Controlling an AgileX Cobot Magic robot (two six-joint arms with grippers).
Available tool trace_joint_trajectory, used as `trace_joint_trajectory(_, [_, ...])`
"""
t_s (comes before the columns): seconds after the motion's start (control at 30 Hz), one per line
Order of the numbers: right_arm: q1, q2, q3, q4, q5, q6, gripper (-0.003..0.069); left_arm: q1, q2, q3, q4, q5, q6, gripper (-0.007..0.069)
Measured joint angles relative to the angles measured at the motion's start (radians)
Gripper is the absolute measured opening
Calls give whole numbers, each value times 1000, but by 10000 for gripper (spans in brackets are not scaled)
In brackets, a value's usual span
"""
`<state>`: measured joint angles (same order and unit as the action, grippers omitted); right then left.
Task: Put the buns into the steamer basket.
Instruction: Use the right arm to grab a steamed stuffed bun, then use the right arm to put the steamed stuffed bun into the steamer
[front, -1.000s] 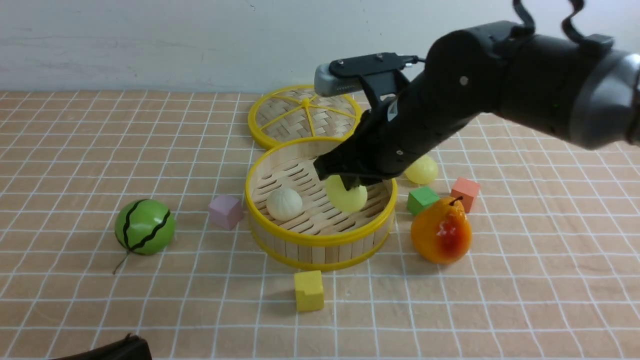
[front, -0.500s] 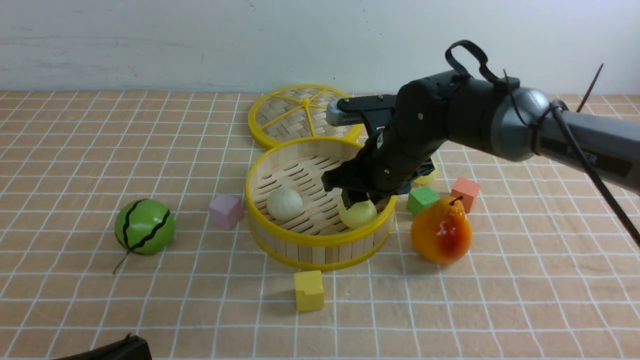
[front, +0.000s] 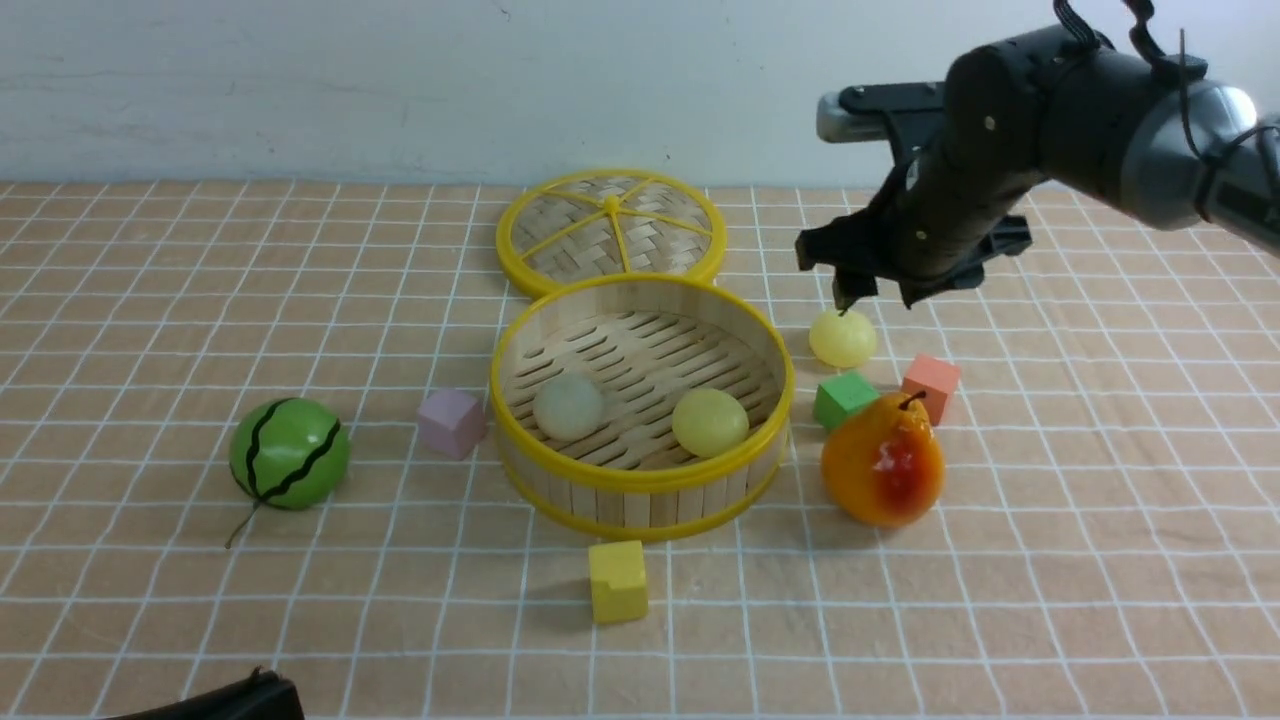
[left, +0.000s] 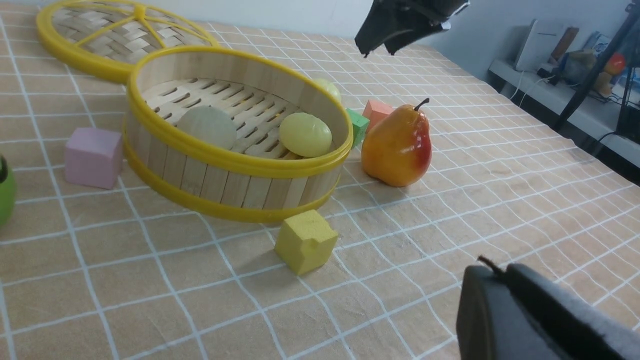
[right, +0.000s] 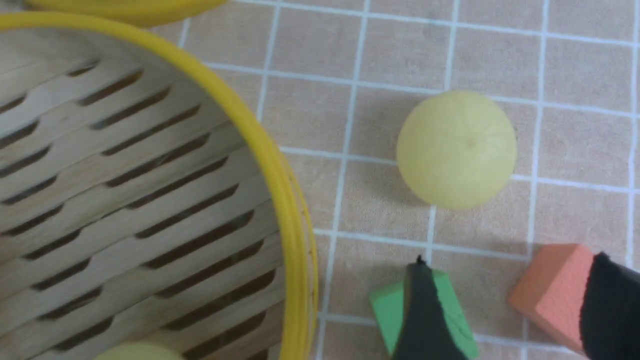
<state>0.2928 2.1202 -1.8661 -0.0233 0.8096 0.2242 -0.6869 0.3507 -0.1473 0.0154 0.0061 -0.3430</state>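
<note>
The steamer basket (front: 640, 487) stands mid-table, its yellow rim also showing in the left wrist view (left: 225, 157) and the right wrist view (right: 280, 175). Two buns lie on its slatted floor: an off-white bun (front: 569, 406) (left: 207, 127) and a pale yellow bun (front: 710, 422) (left: 305, 134). A second pale yellow bun (front: 843, 338) (right: 456, 149) sits on the cloth just right of the basket. My right gripper (front: 878, 298) (right: 510, 290) hangs open and empty just above that bun. The left gripper (left: 495, 272) is shut, raised at the near left.
The woven lid (front: 610, 230) lies behind the basket. A green cube (front: 845, 398), an orange cube (front: 930, 385) and a pear (front: 883, 462) crowd near the loose bun. A pink cube (front: 451, 421), a yellow cube (front: 617, 580) and a toy watermelon (front: 290, 453) sit left and front.
My right gripper opened and left the pale yellow bun in the basket, then rose and swung right to above the bun on the cloth. The left arm has not moved.
</note>
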Motion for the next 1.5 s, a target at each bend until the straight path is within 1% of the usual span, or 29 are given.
trace_joint_trajectory(0.1, [-26, 48, 0, 49, -60, -7, 363, 0, 0, 0, 0, 0, 0, 34])
trace_joint_trajectory(0.17, [-33, 66, 0, 56, -85, -7, 357, 0, 0, 0, 0, 0, 0, 36])
trace_joint_trajectory(0.53, [-44, 126, 0, 58, -248, -7, 353, 0, 0, 0, 0, 1, 0, 41])
trace_joint_trajectory(0.77, [-44, 162, 0, 40, -288, -7, 353, 0, 0, 0, 0, 3, 0, 48])
trace_joint_trajectory(0.87, [-44, 176, 0, 39, -298, -7, 337, 0, 0, 0, 0, 4, 0, 53])
trace_joint_trajectory(0.93, [-44, 179, 0, 37, -301, -7, 307, 0, 0, 0, 0, 4, 0, 56])
trace_joint_trajectory(0.97, [-44, 180, -1, 37, -302, -7, 303, 0, 0, 0, 0, 4, 0, 57])
trace_joint_trajectory(1.17, [-44, 189, -1, 37, -332, -7, 153, 0, 0, 0, 0, 4, 0, 57])
trace_joint_trajectory(1.2, [-44, 189, -1, 37, -335, -7, 133, 0, 0, 0, 0, 4, 0, 57])
trace_joint_trajectory(1.23, [-44, 189, -1, 37, -335, -7, 127, 0, 0, 0, 0, 4, 0, 57])
trace_joint_trajectory(1.27, [-44, 189, -1, 37, -341, -7, 100, 0, 0, 0, 0, 4, 0, 57])
trace_joint_trajectory(1.3, [-44, 189, -1, 37, -345, -7, 52, 0, 0, 0, 0, 4, 0, 57])
trace_joint_trajectory(1.33, [-44, 189, -1, 37, -346, -7, 25, 0, 0, 0, 0, 4, 0, 57])
trace_joint_trajectory(1.4, [-44, 187, -1, 37, -346, -8, 6, 0, 0, 0, 0, 4, 0, 57])
trace_joint_trajectory(1.5, [-44, 174, -1, 36, -325, -21, 3, 0, 0, 0, 0, 5, 0, 57])
